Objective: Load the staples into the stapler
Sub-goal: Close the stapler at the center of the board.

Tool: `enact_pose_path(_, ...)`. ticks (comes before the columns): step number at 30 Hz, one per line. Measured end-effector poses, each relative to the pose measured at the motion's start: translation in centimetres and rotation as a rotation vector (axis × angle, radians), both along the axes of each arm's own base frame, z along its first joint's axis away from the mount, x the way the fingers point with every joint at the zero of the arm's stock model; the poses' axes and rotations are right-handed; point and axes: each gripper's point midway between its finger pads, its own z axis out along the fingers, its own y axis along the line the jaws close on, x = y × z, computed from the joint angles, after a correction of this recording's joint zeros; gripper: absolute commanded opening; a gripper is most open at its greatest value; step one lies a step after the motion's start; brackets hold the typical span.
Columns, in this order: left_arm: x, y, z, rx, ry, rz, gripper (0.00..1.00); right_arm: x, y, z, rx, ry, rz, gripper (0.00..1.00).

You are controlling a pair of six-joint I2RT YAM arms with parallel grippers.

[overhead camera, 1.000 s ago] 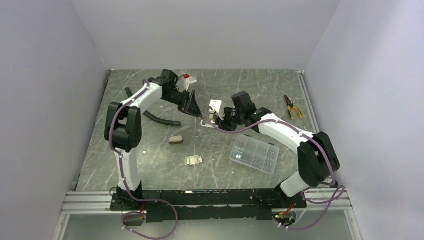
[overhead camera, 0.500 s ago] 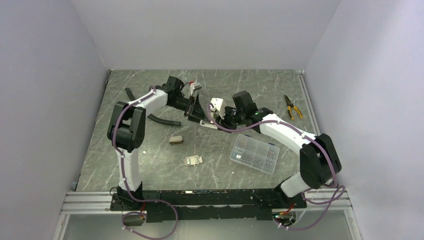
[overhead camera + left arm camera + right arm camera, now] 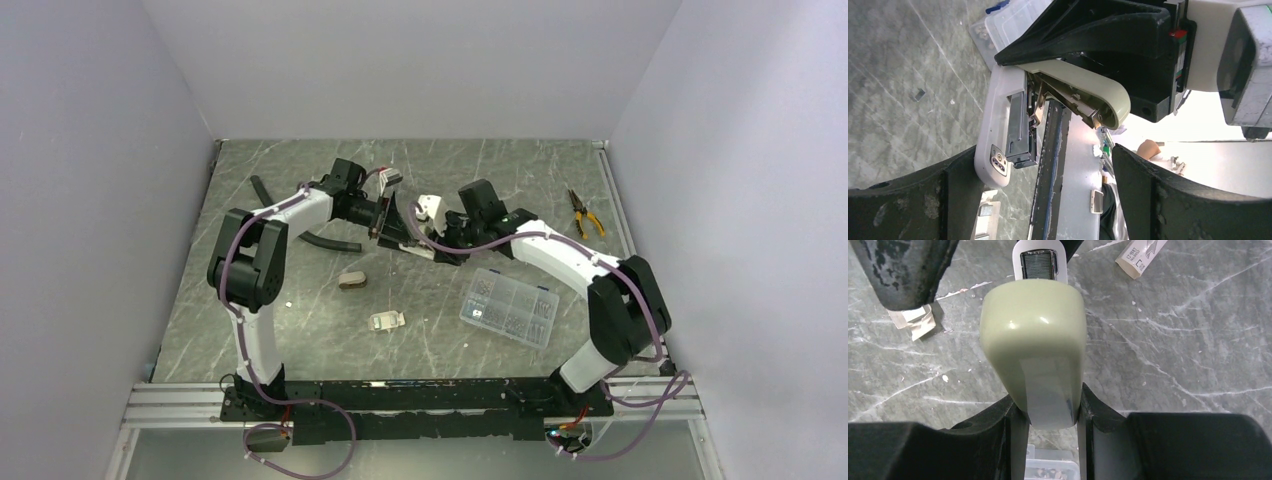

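The stapler (image 3: pixel 1033 335) hangs open above the table. Its olive-grey top arm (image 3: pixel 1088 90) is swung away from the white base and metal channel (image 3: pixel 1018 125). My right gripper (image 3: pixel 1053 415) is shut on the rear of the top arm. My left gripper (image 3: pixel 1043 200) is open wide, its fingers (image 3: pixel 923 200) on either side of the base's free end without touching it. In the top view both grippers meet mid-table, left gripper (image 3: pixel 388 216) and right gripper (image 3: pixel 442 238), with the stapler (image 3: pixel 412 246) between them. I can pick out the staples in the right wrist view.
A clear compartment box (image 3: pixel 509 307) of metal bits lies front right of the grippers. A small olive piece (image 3: pixel 352 280) and a white piece (image 3: pixel 387 321) lie nearer the bases. Pliers (image 3: pixel 585 213) rest at the far right, a black curved strip (image 3: pixel 322 238) at the left.
My left gripper has shifted slightly at the stapler's open end. The right arm has shifted slightly left with the stapler still in its grip.
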Motion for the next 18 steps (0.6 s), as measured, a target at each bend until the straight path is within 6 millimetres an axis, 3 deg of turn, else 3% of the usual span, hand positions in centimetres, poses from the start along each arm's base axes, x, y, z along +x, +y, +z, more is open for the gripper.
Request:
enact_pose_path(12,1.3,-0.1,-0.3,0.032,0.03,0.063,0.94,0.4,0.7,-1.5,-0.065,0.05,-0.015,0.03)
enact_pose_path(18,1.5,0.0,-1.4,0.04,0.064,0.101,0.94,0.3,0.9,-2.7,-0.092,0.082,-0.024,0.04)
